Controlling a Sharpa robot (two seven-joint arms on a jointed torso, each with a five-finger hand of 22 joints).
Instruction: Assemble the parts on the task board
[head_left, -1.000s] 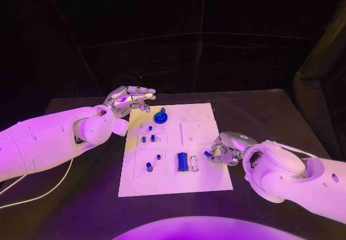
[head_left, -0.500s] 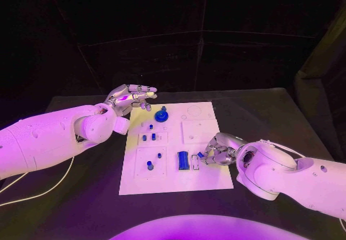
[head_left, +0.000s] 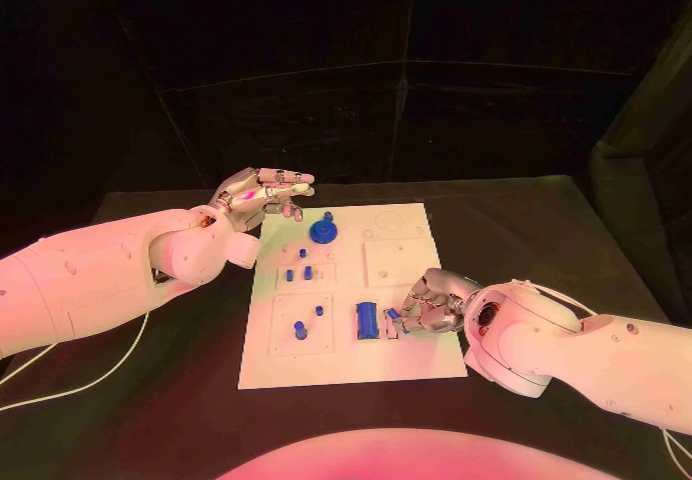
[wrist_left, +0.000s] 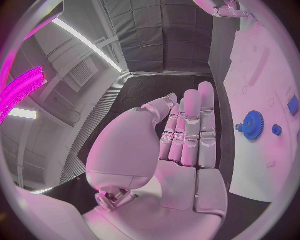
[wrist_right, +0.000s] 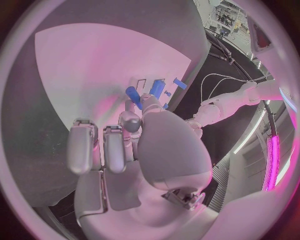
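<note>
The white task board (head_left: 361, 365) lies in the middle of the black table. On it are a blue gear (head_left: 323, 232), a long blue block (head_left: 366, 320) and several small blue pegs (head_left: 297, 274). My right hand (head_left: 433, 303) hovers over the board's right side and pinches a small blue part (head_left: 391, 315) just right of the long block. In the right wrist view the small blue part (wrist_right: 133, 95) sits at my fingertips over the board (wrist_right: 94, 65), near the long block (wrist_right: 157, 87). My left hand (head_left: 267, 192) is open above the board's far left corner, holding nothing; the gear (wrist_left: 252, 125) lies just right of my left fingertips (wrist_left: 187, 135).
Black table (head_left: 534, 230) surrounds the board on all sides, with a dark curtain behind. A white cable (head_left: 87, 385) trails over the table at the left, under my left arm.
My right hand has moved left across the board's right edge toward the long blue block, carrying the small blue part. My left hand has stayed in place.
</note>
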